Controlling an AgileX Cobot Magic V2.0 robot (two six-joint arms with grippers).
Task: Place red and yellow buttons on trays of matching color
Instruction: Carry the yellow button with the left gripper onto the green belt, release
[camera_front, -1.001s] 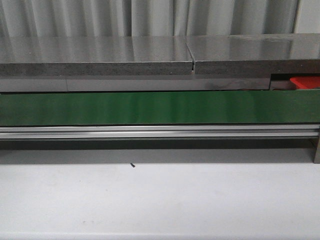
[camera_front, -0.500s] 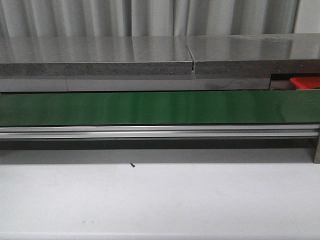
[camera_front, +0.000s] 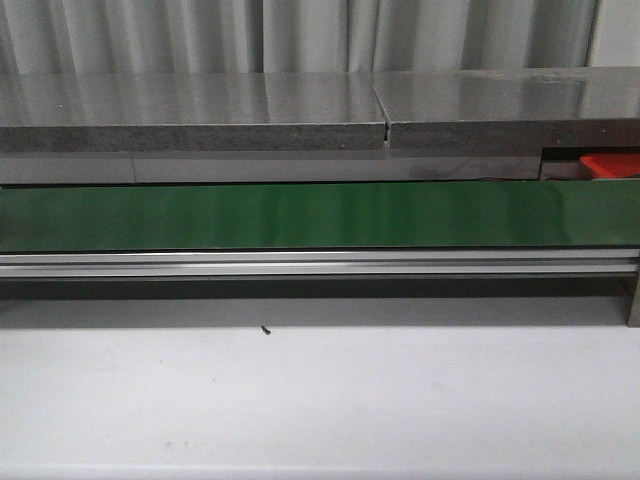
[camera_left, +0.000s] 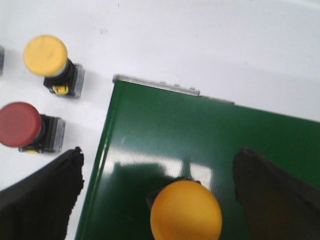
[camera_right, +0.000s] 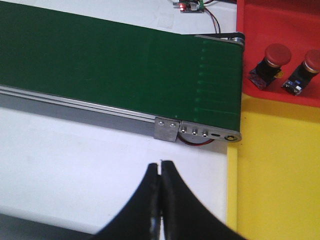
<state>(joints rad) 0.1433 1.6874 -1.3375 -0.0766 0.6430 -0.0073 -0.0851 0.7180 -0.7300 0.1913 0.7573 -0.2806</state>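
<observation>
- Green conveyor belt (camera_front: 300, 215) spans the front view; red tray (camera_right: 280, 45) and yellow tray (camera_right: 275, 170) sit at its end.
- Right gripper (camera_right: 160, 200) hangs pressed closed, empty.
- Left gripper (camera_left: 160, 200) gapes wide around a yellow button (camera_left: 186, 212) standing on the belt.
- Two red buttons (camera_right: 270, 62) lie in the red tray.

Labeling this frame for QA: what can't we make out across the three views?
- Front view: red tray mostly hidden behind the belt; no grippers in view.
- Left wrist view: yellow button on the belt cut off by the frame edge; whether the left gripper touches it is unclear.
- Right wrist view: yellow tray and red tray cut off by the frame edge.
</observation>
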